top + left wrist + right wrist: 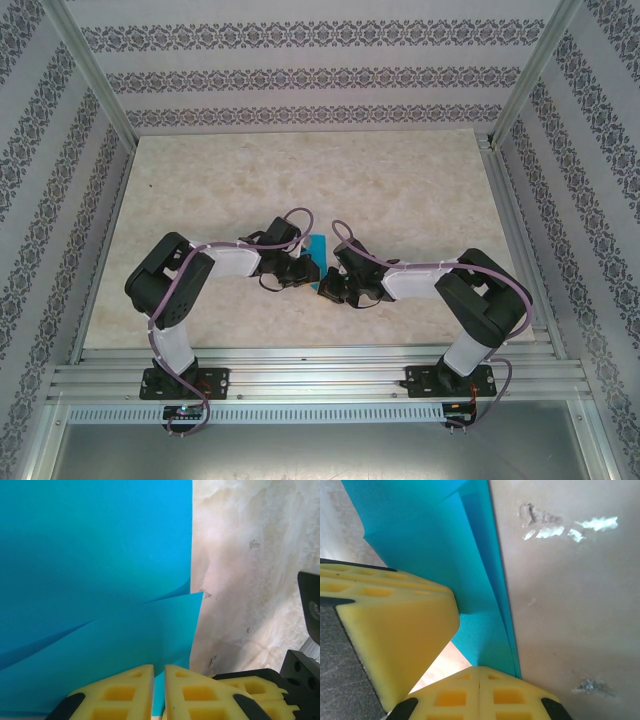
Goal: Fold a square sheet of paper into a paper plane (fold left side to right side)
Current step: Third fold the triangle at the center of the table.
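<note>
Paper point(318, 247) lies lengthwise front-to-back; left claw point(159, 672) pinches it, right claw point(479, 676) pressed together.

Pale marbled tabletop point(400, 180), patterned wallpaper walls point(300, 70), aluminium frame rails point(300, 375) along the near edge

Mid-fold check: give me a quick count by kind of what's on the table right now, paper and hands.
blue paper sheet: 1
hands: 2, the left hand and the right hand
Total: 3
</note>
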Robot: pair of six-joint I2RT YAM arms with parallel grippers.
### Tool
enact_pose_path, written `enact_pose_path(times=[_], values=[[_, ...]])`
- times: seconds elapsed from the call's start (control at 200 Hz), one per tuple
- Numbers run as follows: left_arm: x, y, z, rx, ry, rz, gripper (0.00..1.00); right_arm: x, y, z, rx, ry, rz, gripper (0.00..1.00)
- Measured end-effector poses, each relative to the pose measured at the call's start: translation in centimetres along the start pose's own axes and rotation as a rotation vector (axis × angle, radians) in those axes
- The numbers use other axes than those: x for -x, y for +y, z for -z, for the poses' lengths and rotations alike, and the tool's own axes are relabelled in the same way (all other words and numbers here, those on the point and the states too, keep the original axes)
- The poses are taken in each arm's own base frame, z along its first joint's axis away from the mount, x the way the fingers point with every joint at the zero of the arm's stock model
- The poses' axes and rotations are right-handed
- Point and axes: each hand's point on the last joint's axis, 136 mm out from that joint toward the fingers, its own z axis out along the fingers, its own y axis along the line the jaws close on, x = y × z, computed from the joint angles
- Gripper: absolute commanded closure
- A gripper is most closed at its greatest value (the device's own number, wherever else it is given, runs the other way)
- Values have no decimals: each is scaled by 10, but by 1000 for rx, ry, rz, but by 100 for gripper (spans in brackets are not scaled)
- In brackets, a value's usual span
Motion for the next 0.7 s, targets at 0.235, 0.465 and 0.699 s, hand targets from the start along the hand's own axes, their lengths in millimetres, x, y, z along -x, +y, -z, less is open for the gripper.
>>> enact_pose_path(times=[0.235, 0.465, 0.699], values=[[2, 2, 1, 24, -20, -27, 82, 1, -1, 1, -11, -4, 11, 96], [7, 5, 4, 24, -29, -52, 80, 2, -2, 1, -15, -11, 12, 96], [21, 17, 14, 22, -54, -45, 78, 3, -3, 2, -19, -18, 12, 96]])
